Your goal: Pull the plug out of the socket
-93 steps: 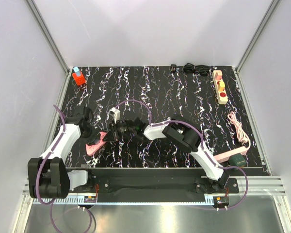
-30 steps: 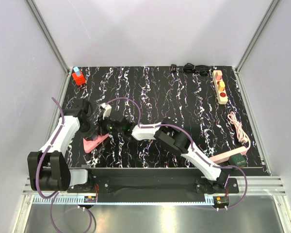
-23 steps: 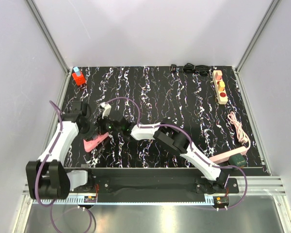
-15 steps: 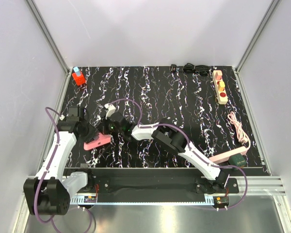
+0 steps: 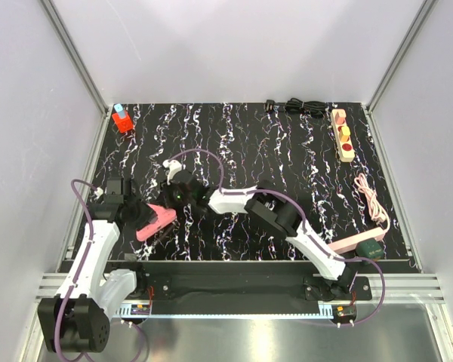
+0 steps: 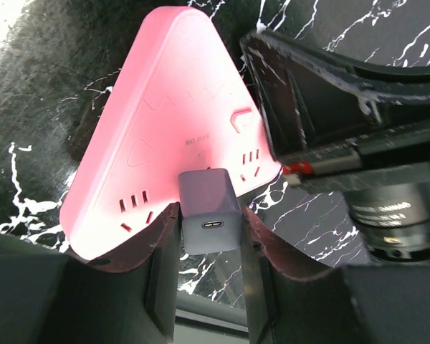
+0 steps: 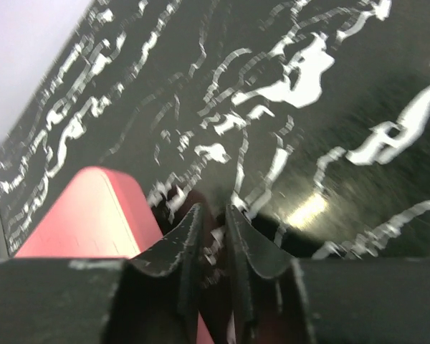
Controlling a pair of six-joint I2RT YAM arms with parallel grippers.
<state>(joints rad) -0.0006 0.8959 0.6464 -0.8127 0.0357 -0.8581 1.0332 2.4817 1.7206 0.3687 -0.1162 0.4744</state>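
A grey plug (image 6: 206,190) sits in a pink triangular socket block (image 6: 172,115) at the table's near left (image 5: 157,221). My left gripper (image 6: 210,210) is shut on the plug, one finger on each side; in the top view it (image 5: 140,215) is just left of the block. My right gripper (image 5: 174,197) reaches across to the block's far edge. In its wrist view its fingers (image 7: 213,209) are nearly together beside the block (image 7: 79,215); that view is blurred. A long beige socket strip (image 5: 342,136) with round red and yellow outlets lies at the far right, away from both grippers.
A red block (image 5: 121,119) stands at the far left corner. A black cable (image 5: 298,107) lies along the back edge. A pink cable (image 5: 370,197) and a flat pink bar (image 5: 351,242) with a dark green piece (image 5: 370,246) lie at the right edge.
My left gripper has stayed at nearly the same spot with the plug and the pink block, which turned. My right gripper shifted at the block's far side.
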